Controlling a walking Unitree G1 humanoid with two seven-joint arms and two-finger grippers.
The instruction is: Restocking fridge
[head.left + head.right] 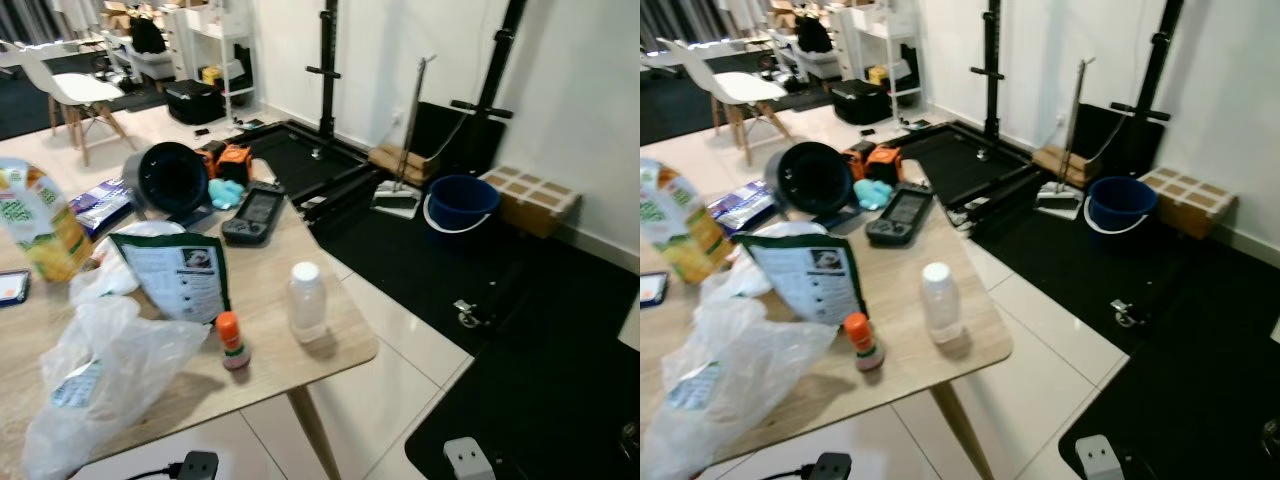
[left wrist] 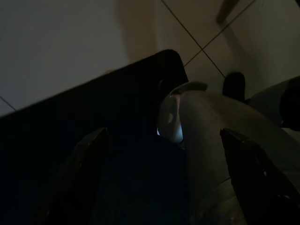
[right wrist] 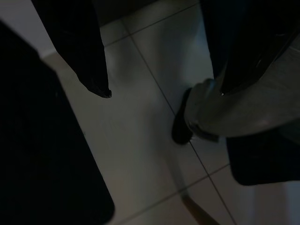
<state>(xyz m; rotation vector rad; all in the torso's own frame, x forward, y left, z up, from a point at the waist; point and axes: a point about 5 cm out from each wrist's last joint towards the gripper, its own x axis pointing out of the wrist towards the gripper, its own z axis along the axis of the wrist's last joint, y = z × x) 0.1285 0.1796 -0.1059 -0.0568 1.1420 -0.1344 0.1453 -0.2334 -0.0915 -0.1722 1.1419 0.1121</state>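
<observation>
Both arms hang idle down by the floor. Right gripper [image 3: 159, 61]: fingers spread wide, nothing between them, pale floor tiles [image 3: 136, 136] below, dim shot. Left gripper [image 2: 164, 183]: two finger tips spaced apart, nothing gripped, very dark, over a black mat [image 2: 93, 122] and tile.

Light wood table [image 1: 270, 300] in front of the robot, cluttered. Small clear bottle with white cap [image 1: 306, 301] upright near the table's right edge. Just to its left, a little bottle with orange cap [image 1: 232, 341], upright, near the front edge. Behind that a whitish pouch with dark green edges [image 1: 180, 275] standing, tilted. Crumpled clear plastic bag [image 1: 100, 370] at front left. Juice carton [image 1: 40, 225] standing at far left. Black handheld device [image 1: 254, 212] lying flat toward the far side, next to a black round container on its side [image 1: 168, 178]. Blue packet [image 1: 100, 205] beside the carton.

Off the table to the right: blue bucket [image 1: 460, 203] on black floor mats, cardboard box [image 1: 530, 198] by the wall. White chair [image 1: 75, 90] in the back.
</observation>
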